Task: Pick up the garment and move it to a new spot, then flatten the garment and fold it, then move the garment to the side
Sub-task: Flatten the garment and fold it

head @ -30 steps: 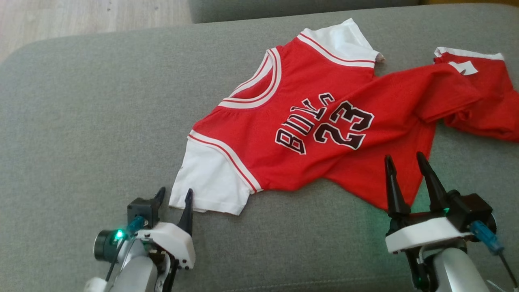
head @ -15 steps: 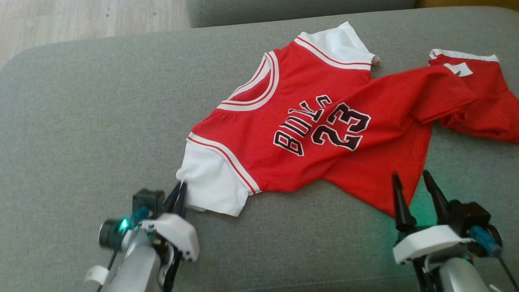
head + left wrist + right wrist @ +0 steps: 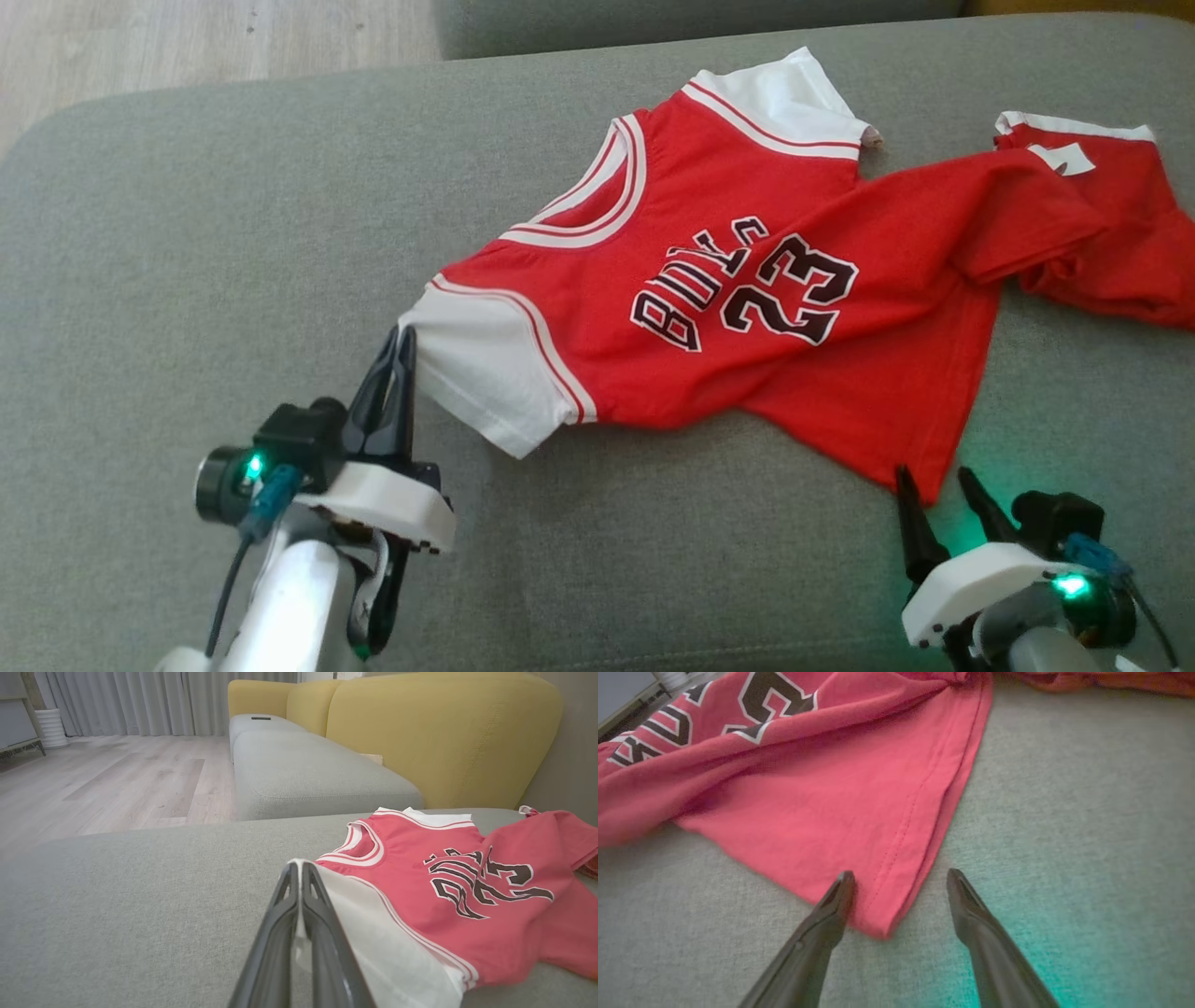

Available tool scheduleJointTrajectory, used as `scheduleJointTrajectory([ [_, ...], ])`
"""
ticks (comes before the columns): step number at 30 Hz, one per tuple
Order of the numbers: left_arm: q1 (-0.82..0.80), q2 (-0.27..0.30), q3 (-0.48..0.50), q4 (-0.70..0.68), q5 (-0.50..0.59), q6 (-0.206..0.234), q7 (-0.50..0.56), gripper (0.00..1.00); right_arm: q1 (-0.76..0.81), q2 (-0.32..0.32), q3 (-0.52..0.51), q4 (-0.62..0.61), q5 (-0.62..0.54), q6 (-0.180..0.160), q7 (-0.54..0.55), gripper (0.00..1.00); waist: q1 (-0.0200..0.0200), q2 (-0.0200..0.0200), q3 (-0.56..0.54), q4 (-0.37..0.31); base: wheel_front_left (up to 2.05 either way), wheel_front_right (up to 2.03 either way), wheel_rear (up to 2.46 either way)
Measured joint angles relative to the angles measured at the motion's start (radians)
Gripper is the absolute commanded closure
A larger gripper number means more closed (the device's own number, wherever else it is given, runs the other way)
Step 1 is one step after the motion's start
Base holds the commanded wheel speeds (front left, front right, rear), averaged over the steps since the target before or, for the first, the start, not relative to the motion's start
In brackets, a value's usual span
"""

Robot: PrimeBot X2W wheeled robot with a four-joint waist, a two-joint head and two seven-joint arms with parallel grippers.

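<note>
Left pincer (image 3: pixel 403 334) has clamped and lifted the garment's (image 3: pixel 775 392) sleeve (image 3: pixel 476 373); right pincer (image 3: pixel 932 471) stays apart.

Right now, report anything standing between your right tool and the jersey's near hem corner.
Nothing visible does. The right tool stands open, and the jersey's red hem corner lies between its two fingers on the grey cushion. The left tool is shut on the jersey's white sleeve.

Left tool (image 3: pixel 401 334) clamps the jersey (image 3: pixel 887 280) at its sleeve; right tool (image 3: pixel 932 472) gapes.
</note>
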Motion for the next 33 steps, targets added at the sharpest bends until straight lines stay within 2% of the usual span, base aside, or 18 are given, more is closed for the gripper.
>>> scheduleJointTrajectory([
  [8, 0.004, 0.0, 0.015, -0.024, 0.008, -0.001, 0.0, 1.0, -0.005, -0.005, 0.039, 0.018, 0.069, 0.0, 0.037, 0.0, 0.0, 0.0, 0.001, 0.001, 0.0, 0.0, 0.0],
  [9, 0.005, 0.0, 0.015, -0.025, 0.008, -0.001, 0.0, 1.0, -0.006, -0.007, 0.049, 0.019, 0.084, 0.0, 0.038, 0.14, 0.0, 0.0, 0.002, 0.001, 0.0, 0.0, 0.0],
  [11, 0.005, 0.0, 0.016, -0.025, 0.008, -0.001, 0.0, 1.0, -0.009, -0.009, 0.067, 0.02, 0.114, 0.0, 0.038, 0.96, 0.0, 0.0, 0.003, 0.002, 0.0, 0.0, 0.0],
  [12, 0.005, 0.0, 0.017, -0.025, 0.008, -0.001, 0.0, 1.0, -0.012, -0.011, 0.082, 0.02, 0.114, 0.0, 0.038, 1.0, 0.0, 0.0, 0.004, 0.002, 0.0, 0.0, 0.0],
  [21, 0.005, -0.001, 0.034, -0.038, -0.015, -0.005, 0.0, 1.0, -0.027, -0.004, 0.121, -0.014, 0.083, 0.0, -0.016, 1.0, 0.0001, 0.0, 0.001, -0.001, 0.0, 0.0, 0.0],
  [28, -0.002, -0.003, 0.089, -0.065, -0.083, -0.04, 0.0, 1.0, -0.099, -0.006, 0.116, -0.15, -0.013, 0.0, -0.037, 1.0, 0.0, 0.0, -0.024, -0.003, 0.0, 0.0, 0.0],
  [30, -0.019, -0.003, 0.114, -0.076, -0.109, -0.053, 0.0, 1.0, -0.133, -0.027, 0.127, -0.201, -0.029, 0.0, -0.033, 1.0, 0.0, 0.0, -0.034, -0.005, 0.0, 0.0, 0.0],
  [33, -0.067, -0.004, 0.154, -0.085, -0.187, -0.069, 0.0, 1.0, -0.191, -0.097, 0.153, -0.272, -0.03, 0.0, -0.012, 1.0, 0.0, 0.0, -0.051, -0.005, 0.0, 0.0, 0.0],
])
